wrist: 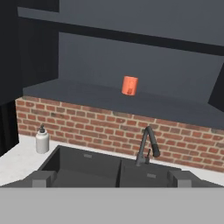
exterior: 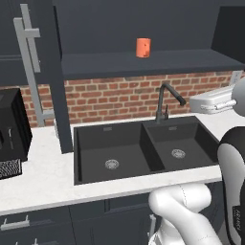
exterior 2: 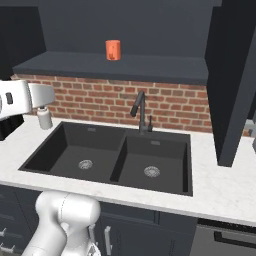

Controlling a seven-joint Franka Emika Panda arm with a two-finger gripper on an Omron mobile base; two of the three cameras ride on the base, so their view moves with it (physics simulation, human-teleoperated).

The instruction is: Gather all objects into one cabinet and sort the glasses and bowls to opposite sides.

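The two finger tips (wrist: 43, 178) are seen spread wide apart with nothing held between them, low in the hand view. From them, the orange tumbler (wrist: 129, 85) is found ahead and above, well apart, standing upright on the open cabinet's shelf board (wrist: 87, 94), over the faucet (wrist: 148, 146) and double sink (exterior: 91, 162).

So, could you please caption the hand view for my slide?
Orange tumbler alone on the open cabinet shelf above faucet and sink.
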